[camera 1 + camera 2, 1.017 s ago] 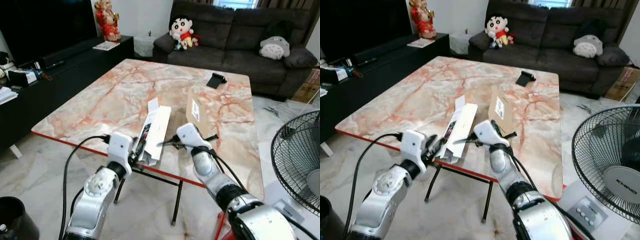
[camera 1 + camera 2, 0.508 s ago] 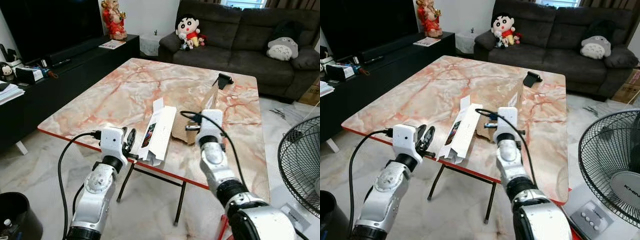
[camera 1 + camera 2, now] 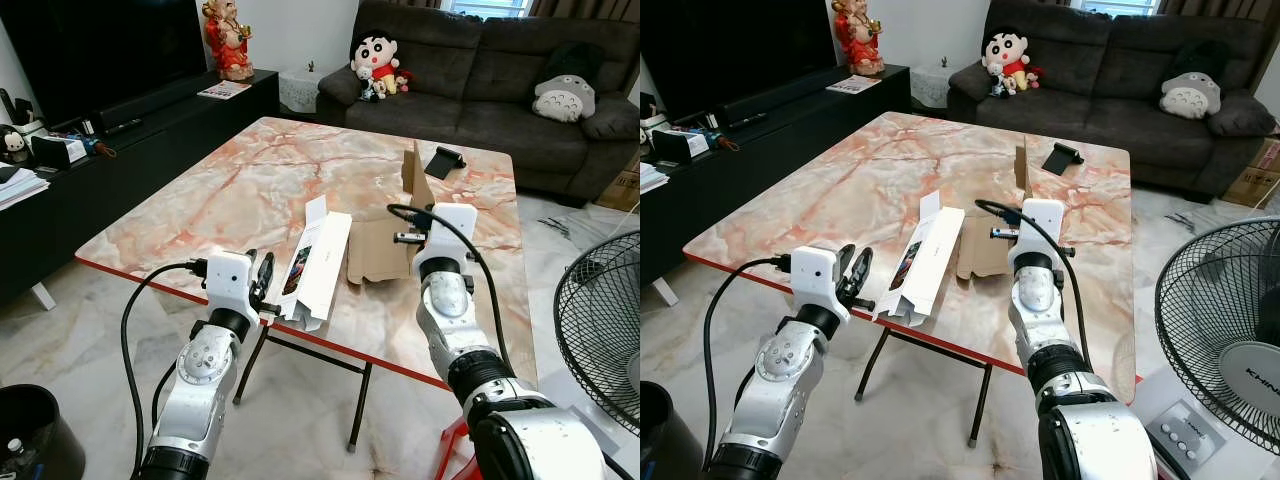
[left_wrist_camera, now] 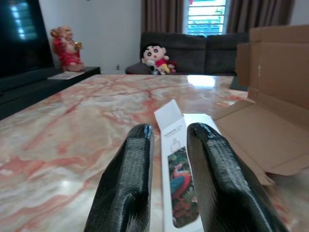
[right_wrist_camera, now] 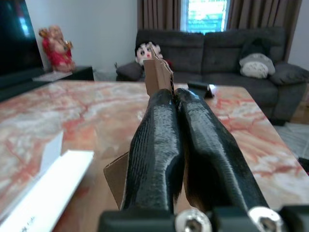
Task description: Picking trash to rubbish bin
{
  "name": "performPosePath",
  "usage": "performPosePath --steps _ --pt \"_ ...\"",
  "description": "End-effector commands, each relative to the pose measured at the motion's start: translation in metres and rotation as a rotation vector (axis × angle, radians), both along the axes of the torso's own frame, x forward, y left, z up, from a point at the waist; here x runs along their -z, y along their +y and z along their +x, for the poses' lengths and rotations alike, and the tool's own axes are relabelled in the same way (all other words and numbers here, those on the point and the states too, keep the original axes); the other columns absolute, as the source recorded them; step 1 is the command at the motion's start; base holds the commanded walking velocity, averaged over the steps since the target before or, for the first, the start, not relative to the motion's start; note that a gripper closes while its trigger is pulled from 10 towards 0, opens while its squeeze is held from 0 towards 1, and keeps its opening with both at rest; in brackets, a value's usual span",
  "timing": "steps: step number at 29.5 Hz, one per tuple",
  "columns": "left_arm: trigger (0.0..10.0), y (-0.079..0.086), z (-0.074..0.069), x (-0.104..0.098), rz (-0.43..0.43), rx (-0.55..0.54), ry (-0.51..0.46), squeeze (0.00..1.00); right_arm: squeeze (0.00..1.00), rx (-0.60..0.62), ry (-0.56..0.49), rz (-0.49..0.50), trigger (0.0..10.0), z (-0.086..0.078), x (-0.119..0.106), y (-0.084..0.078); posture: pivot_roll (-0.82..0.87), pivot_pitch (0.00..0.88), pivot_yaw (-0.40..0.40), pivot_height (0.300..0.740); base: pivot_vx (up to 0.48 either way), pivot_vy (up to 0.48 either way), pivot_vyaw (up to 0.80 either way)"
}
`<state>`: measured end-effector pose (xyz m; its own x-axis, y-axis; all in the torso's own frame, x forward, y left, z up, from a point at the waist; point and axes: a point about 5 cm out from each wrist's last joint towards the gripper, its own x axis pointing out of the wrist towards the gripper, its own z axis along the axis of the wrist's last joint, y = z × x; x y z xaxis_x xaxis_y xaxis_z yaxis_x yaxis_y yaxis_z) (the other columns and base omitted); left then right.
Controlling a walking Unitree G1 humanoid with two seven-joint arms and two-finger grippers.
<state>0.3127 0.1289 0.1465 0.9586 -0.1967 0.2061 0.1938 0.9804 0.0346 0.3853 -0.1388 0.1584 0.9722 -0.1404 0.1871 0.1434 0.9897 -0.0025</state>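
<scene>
Here, stood before a marble-topped table (image 3: 230, 200) with a red edge. Carried two pieces of trash near the front edge: a flattened brown cardboard box (image 3: 385, 245) with one flap standing upright, and just to its left a long white carton (image 3: 318, 262) with a printed panel, overhanging the table edge slightly.

Right gripper (image 5: 174, 104) clamped tight on the upright cardboard flap, the two black fingers (image 5: 154, 145) pressed together with the brown card pinched between them and rising past the fingertips. Right arm reached over the front edge of the table, wrist unit beside the box.

Left gripper (image 4: 166, 140) hovered at the front edge of the table, aimed along the white carton. Fingers (image 4: 128, 183) parted by a narrow gap and held nothing; carton lay on the marble between and beyond them. Could not tell whether the fingertips touched it.

Farther off: a small black object (image 3: 443, 160) near the far right corner of the table, a dark sofa (image 3: 480, 70) with plush toys, a low black TV cabinet (image 3: 120, 150) on the left, a red figurine (image 3: 228, 40) on it, and a standing fan (image 3: 600, 320) on the right. A dark bin (image 3: 30, 435) stood on the floor at the lower left.
</scene>
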Motion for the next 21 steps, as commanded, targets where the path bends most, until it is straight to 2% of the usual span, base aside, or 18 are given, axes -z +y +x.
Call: performPosePath --steps 1,7,9,13,16,21 --pt "10.0 0.004 0.004 -0.005 0.006 -0.038 -0.029 0.0 0.0 -0.006 -0.048 0.031 10.0 -0.001 -0.006 0.004 0.08 0.0 -0.031 0.74 0.0 0.0 0.0" --pt "10.0 0.008 0.004 -0.007 0.012 -0.082 -0.054 0.0 0.0 -0.025 -0.045 0.061 10.0 -0.011 0.009 0.01 0.08 0.0 -0.03 0.74 0.0 0.0 0.0" --pt "10.0 0.011 0.005 -0.008 0.063 -0.108 -0.071 0.0 0.0 -0.035 -0.047 0.074 10.0 -0.013 0.011 0.012 0.07 0.0 -0.026 0.74 0.0 0.0 0.0" --pt "10.0 0.017 0.007 -0.012 0.102 -0.154 -0.108 0.0 0.0 -0.052 -0.069 0.085 10.0 -0.015 0.009 0.014 0.07 0.0 -0.024 0.74 0.0 0.0 0.0" --pt "10.0 0.025 0.008 -0.018 0.111 -0.209 -0.148 0.0 0.0 -0.032 -0.089 0.097 10.0 -0.015 0.007 0.009 0.07 0.0 -0.025 0.74 0.0 0.0 0.0" --pt "10.0 0.026 0.008 -0.019 0.111 -0.219 -0.158 0.0 0.0 -0.029 -0.09 0.097 10.0 -0.015 0.007 0.008 0.07 0.0 -0.025 0.74 0.0 0.0 0.0"
